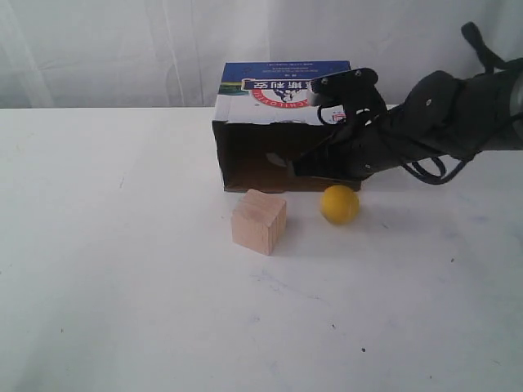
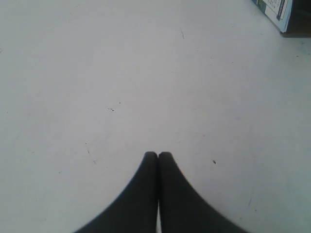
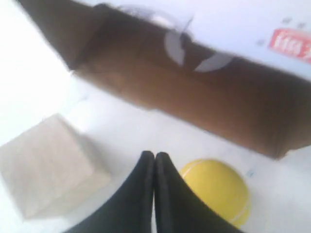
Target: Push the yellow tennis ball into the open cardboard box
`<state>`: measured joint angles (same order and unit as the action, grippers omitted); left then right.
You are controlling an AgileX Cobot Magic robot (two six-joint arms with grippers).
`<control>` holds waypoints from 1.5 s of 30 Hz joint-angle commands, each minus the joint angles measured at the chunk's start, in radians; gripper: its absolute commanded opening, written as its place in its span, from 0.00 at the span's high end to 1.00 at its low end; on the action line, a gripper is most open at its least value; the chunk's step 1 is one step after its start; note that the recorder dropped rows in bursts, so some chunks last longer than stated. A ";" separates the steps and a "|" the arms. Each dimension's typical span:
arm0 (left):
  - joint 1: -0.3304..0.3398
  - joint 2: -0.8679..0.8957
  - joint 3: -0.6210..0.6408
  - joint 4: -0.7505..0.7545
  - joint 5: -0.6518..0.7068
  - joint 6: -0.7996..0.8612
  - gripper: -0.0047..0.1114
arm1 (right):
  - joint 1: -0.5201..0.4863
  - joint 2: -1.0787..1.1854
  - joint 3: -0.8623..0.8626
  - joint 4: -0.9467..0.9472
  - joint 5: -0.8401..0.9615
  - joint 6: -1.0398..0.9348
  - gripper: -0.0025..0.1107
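Note:
The yellow tennis ball (image 1: 339,204) rests on the white table just in front of the open cardboard box (image 1: 253,155), near the right end of its opening. The box lies on its side, its dark inside facing the camera. My right gripper (image 1: 296,167) hangs shut and empty before the box mouth, above and left of the ball. In the right wrist view its tips (image 3: 154,156) are pressed together, with the ball (image 3: 218,191) close beside them and the box (image 3: 194,97) beyond. My left gripper (image 2: 158,155) is shut over bare table, holding nothing.
A pale wooden cube (image 1: 259,220) stands left of the ball, in front of the box's left half, and also shows in the right wrist view (image 3: 48,160). A corner of the box (image 2: 279,12) shows at the edge of the left wrist view. A white curtain hangs behind the table.

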<state>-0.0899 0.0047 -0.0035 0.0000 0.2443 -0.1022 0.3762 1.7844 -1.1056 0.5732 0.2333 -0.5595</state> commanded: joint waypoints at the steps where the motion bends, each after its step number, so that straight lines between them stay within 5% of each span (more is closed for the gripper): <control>1: -0.005 -0.005 0.004 0.000 0.002 -0.003 0.96 | -0.011 -0.030 -0.004 -0.104 0.261 0.071 0.98; 10: -0.005 -0.005 0.004 0.000 0.002 -0.003 0.96 | -0.018 -0.028 0.003 -0.593 0.391 0.474 0.98; 21: -0.005 -0.005 0.004 0.000 0.002 -0.003 0.96 | -0.018 0.087 0.003 -0.573 0.324 0.474 0.98; 32: -0.005 -0.005 0.004 0.000 0.002 -0.003 0.96 | -0.018 0.115 -0.022 -0.573 -0.200 0.339 0.98; 40: -0.005 -0.005 0.004 0.000 0.002 -0.003 0.96 | -0.018 0.032 -0.036 -0.564 -0.011 0.362 0.98; 45: -0.005 -0.005 0.004 0.000 0.002 -0.003 0.96 | 0.011 0.064 -0.026 -0.382 0.037 0.304 0.98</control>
<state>-0.0899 0.0047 -0.0035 0.0000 0.2443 -0.1022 0.3707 1.8321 -1.1412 0.0967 0.2554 -0.1901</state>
